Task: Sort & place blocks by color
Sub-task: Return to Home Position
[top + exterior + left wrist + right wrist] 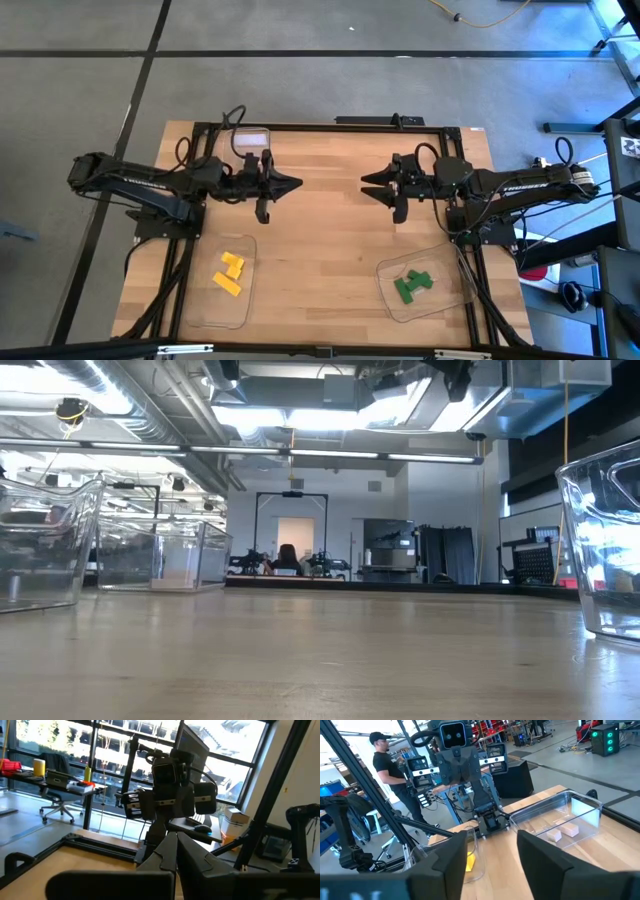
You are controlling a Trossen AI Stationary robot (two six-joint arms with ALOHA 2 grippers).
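Yellow blocks [231, 272] lie in a clear tray [200, 300] at the near left. Green blocks [412, 285] lie in a clear tray [388, 275] at the near right. Tan blocks [563, 831] rest on the floor of a third clear tray [250, 138] at the far left. My left gripper [297, 183] hangs shut above the table's middle, pointing toward the right edge, its fingers closed together in its wrist view [176, 840]. Facing it, my right gripper [366, 181] stands open [492, 852] with nothing between its fingers.
Bare wooden table top [330, 250] spreads between and in front of the two grippers. In the low view, clear trays stand at the left [40, 540] and right [605, 550]. A person [387, 765] stands beyond the table behind the left arm.
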